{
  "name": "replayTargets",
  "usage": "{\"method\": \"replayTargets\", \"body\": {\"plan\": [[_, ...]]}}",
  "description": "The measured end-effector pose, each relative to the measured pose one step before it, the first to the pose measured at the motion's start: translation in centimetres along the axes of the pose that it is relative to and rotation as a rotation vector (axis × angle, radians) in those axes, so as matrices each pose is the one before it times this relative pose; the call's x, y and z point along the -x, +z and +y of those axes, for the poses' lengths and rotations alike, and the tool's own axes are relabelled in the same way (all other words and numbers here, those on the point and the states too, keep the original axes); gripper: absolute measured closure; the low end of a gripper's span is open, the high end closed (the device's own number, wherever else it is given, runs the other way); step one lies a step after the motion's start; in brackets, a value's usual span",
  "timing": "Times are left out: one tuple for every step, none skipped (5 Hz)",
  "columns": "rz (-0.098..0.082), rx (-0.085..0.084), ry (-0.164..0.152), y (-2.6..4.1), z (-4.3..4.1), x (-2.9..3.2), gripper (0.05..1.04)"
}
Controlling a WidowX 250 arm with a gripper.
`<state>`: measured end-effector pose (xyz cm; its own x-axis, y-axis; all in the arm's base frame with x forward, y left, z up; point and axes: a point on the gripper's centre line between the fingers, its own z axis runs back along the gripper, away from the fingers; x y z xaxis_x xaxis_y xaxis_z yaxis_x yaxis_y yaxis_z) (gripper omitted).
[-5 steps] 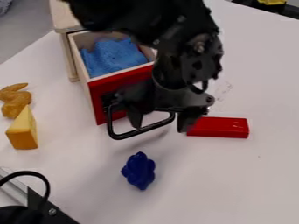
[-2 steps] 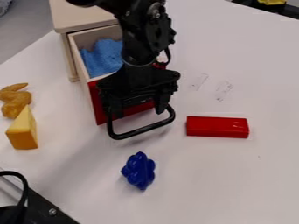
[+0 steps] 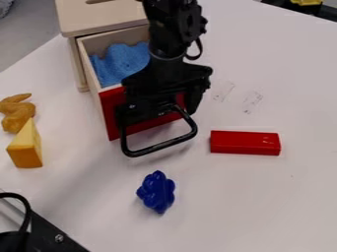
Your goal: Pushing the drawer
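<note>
At the far left corner lies a bit of grey patterned material (image 3: 5, 7). Along the left side of the white table (image 3: 263, 197) sits an orange-brown figure (image 3: 17, 114) with a curved upper part, and just on its near side stands a yellow wedge (image 3: 26, 147), pointed at the top. In the near left corner are a black cable (image 3: 25, 211), bent in an arc, and a dark metal part (image 3: 56, 237) with a screw in it.

To the right of these, on the far side, stands a pale wooden box (image 3: 99, 20) with a slot in its top. Its drawer (image 3: 87, 64) is pulled out toward the near side, the red front (image 3: 112, 110) facing near and slightly right. Blue cloth (image 3: 121, 61) lies inside, and a black loop handle (image 3: 161, 145) juts from the front. A dark blue, lobed piece (image 3: 156, 192) lies on the table, nearer than the handle.

The black gripper (image 3: 162, 113) hangs at the drawer's red front, over the inner part of the handle. Its fingers are spread apart, the pincer released; whether it touches the front cannot be told.

Farther right, a red block (image 3: 245, 143) lies flat, with faint marks (image 3: 251, 102) on the table beyond it. At the far right edge is something yellow (image 3: 307, 2) on a dark base.
</note>
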<state>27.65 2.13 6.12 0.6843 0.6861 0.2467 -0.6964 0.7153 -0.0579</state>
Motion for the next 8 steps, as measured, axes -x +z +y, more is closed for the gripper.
{"method": "replayTargets", "body": {"plan": [[0.0072,0.0089,0.0222,0.215,-0.448,-0.637,0.086],[-0.0063,-0.0018,0.0148,0.229,0.209,-0.790,0.086],[-0.0102,-0.0046,0.0262,0.031,0.955,-1.228,0.085],[0.0015,-0.0080,0.0074,0.004,0.410,-0.305,0.085],[0.0078,0.0016,0.0186,-0.042,0.367,-0.557,0.085],[-0.0098,0.0052,0.0242,0.193,0.405,-1.667,0.085],[-0.0175,0.0033,0.0218,0.476,0.249,-1.213,0.085],[-0.0359,0.0066,0.0080,0.611,0.312,-1.742,0.085]]}}
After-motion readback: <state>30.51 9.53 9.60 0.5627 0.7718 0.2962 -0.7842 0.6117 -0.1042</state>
